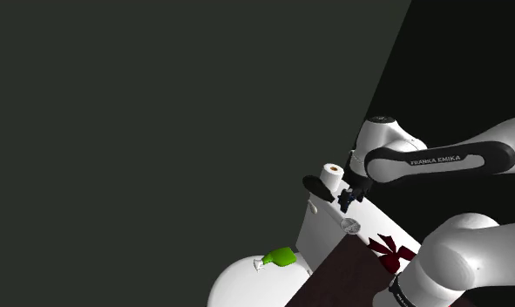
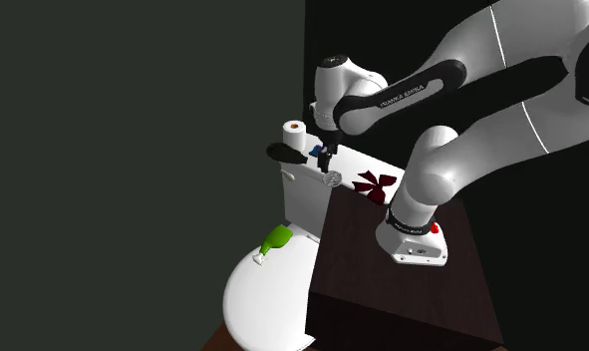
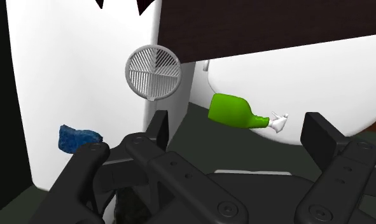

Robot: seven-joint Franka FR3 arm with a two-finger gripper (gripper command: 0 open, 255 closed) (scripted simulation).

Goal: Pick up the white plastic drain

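Observation:
The drain [image 3: 153, 70] is a small round disc with a fine grid, drawn white-grey. It lies flat on the white toilet tank lid [image 1: 321, 222], close to the dark stand's edge, where the shoulder view shows the drain [image 1: 350, 227] and the second exterior view shows the drain [image 2: 331, 179] too. My black gripper [image 1: 345, 199] hovers just above the lid, a little short of the drain. In the wrist view my gripper [image 3: 240, 133] is open with nothing between its fingers. The drain sits ahead of them, off to one finger's [image 3: 160, 127] side.
On the lid stand a toilet paper roll [image 1: 332, 177], a black object [image 1: 316, 186], a blue lump [image 3: 78, 139] and a dark red bow shape [image 1: 391, 249]. A green bottle [image 1: 280, 257] lies on the white toilet seat [image 1: 247, 283]. The dark brown stand [image 2: 402, 289] adjoins the tank.

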